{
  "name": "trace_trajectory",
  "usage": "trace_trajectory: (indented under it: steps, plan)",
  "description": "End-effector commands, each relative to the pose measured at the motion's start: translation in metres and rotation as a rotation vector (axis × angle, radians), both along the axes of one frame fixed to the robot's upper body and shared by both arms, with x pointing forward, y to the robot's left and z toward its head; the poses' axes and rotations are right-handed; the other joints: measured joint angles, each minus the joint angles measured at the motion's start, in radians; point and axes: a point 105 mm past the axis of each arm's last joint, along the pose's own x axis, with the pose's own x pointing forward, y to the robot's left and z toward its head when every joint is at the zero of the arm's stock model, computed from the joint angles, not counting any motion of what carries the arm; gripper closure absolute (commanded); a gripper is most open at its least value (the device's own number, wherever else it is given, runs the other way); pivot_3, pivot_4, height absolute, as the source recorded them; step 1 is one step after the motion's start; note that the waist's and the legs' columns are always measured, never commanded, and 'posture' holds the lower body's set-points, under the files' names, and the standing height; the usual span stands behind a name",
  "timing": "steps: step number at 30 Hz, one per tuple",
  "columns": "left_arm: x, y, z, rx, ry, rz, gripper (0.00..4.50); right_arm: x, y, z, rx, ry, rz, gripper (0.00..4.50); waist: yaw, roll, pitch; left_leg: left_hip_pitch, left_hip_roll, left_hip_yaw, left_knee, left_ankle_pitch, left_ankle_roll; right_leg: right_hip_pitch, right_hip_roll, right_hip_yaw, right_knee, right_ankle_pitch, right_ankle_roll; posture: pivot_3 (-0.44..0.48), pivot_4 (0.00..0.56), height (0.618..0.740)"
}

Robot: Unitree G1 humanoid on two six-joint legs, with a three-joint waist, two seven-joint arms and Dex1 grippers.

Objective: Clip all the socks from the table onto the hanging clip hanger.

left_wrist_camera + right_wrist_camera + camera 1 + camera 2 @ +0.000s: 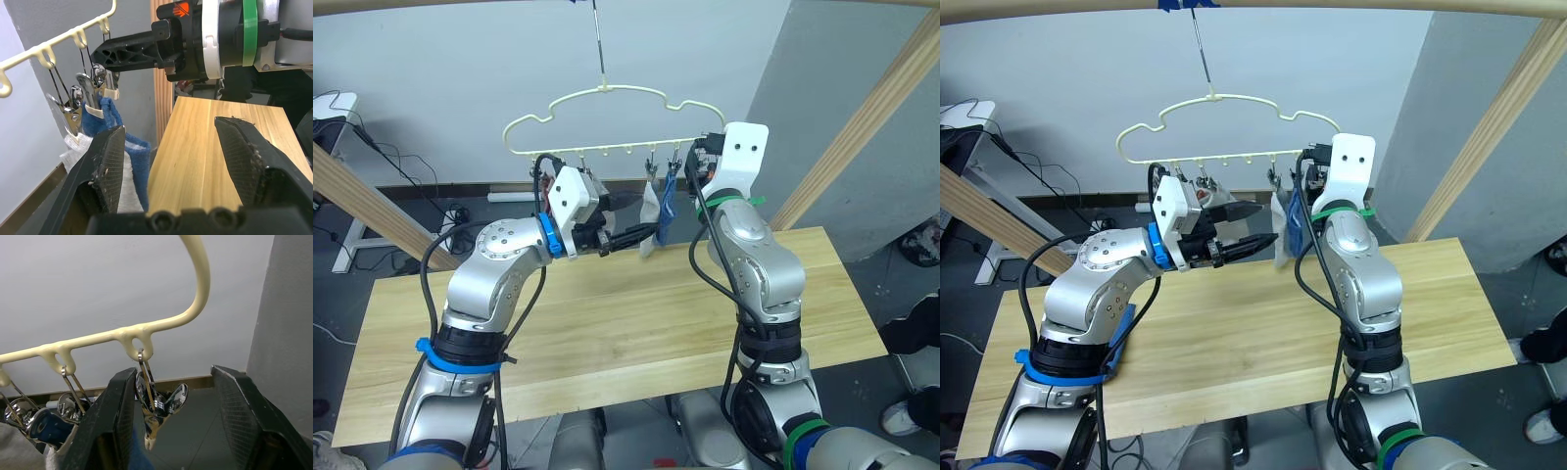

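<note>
Above the desk [607, 323], the clip hanger [607, 122] carries a grey sock [651, 211] and a blue sock [667, 211], seemingly others leftward. Both tools, left [168, 161] and right [171, 416], gape apart, empty. No socks show on the desk; at least one end clip [159, 409] hangs empty.

My left gripper [178, 156] stood open over the table [205, 147]. The clip hanger [58, 41] held a blue sock [122, 147] and a grey one [73, 144].

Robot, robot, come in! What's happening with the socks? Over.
Both grippers open: left gripper beside hanging socks, right gripper around an empty clip. Clip hanger holds grey and blue. Nothing blocking.
</note>
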Motion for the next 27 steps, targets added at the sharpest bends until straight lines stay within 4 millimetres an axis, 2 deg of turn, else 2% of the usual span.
trace_trajectory:
  steps: [1, 12, 15, 19, 21, 27]
  plan:
    - [-0.0025, -0.0033, 0.008, -0.004, -0.04, -0.017, 1.27, -0.0102, 0.0228, 0.0136, 0.087, -0.033, 0.064, 2.02, 0.0, 0.0, 0.0, 0.0, 0.0, 0.0, 0.0, 0.0, 0.0, 0.0, 0.0, 0.0, 0.0, 0.0, 0.0, -0.245, 0.232, 0.74]
    - [-0.0014, -0.0039, 0.0084, -0.007, -0.043, -0.018, 1.27, -0.0098, 0.0241, 0.0128, 0.093, -0.03, 0.071, 2.02, 0.0, 0.0, 0.0, 0.0, 0.0, 0.0, 0.001, 0.0, 0.0, 0.0, 0.0, 0.0, 0.001, 0.0, 0.0, -0.247, 0.227, 0.74]
    - [-0.0012, -0.0041, 0.0087, -0.007, -0.045, -0.019, 1.27, -0.0102, 0.0259, 0.0127, 0.104, -0.026, 0.083, 2.59, 0.0, 0.0, 0.0, 0.0, 0.0, 0.0, 0.001, 0.0, 0.0, 0.0, 0.0, 0.0, 0.001, 0.0, 0.0, -0.246, 0.226, 0.74]
    - [-0.001, -0.0039, 0.0086, -0.006, -0.046, -0.017, 1.27, -0.0103, 0.0273, 0.0131, 0.116, -0.024, 0.094, 3.94, 0.0, 0.0, 0.0, 0.0, 0.0, 0.0, 0.001, 0.0, 0.0, 0.0, 0.0, 0.0, 0.001, 0.0, 0.0, -0.246, 0.225, 0.74]
    - [-0.0014, -0.0033, 0.008, -0.006, -0.046, -0.014, 1.27, -0.0104, 0.0276, 0.0141, 0.115, -0.029, 0.098, 4.45, 0.0, 0.0, -0.001, 0.0, 0.0, 0.0, 0.002, 0.0, 0.0, 0.0, 0.0, 0.0, 0.001, 0.0, 0.0, -0.246, 0.225, 0.74]
    - [-0.0012, 0.0041, 0.0007, -0.002, -0.032, 0.045, 1.27, -0.0094, 0.0263, 0.0161, 0.11, -0.039, 0.103, 4.48, 0.0, 0.0, -0.001, 0.0, 0.0, 0.0, 0.003, 0.0, 0.0, 0.0, 0.0, 0.0, 0.002, 0.0, 0.0, -0.246, 0.225, 0.74]
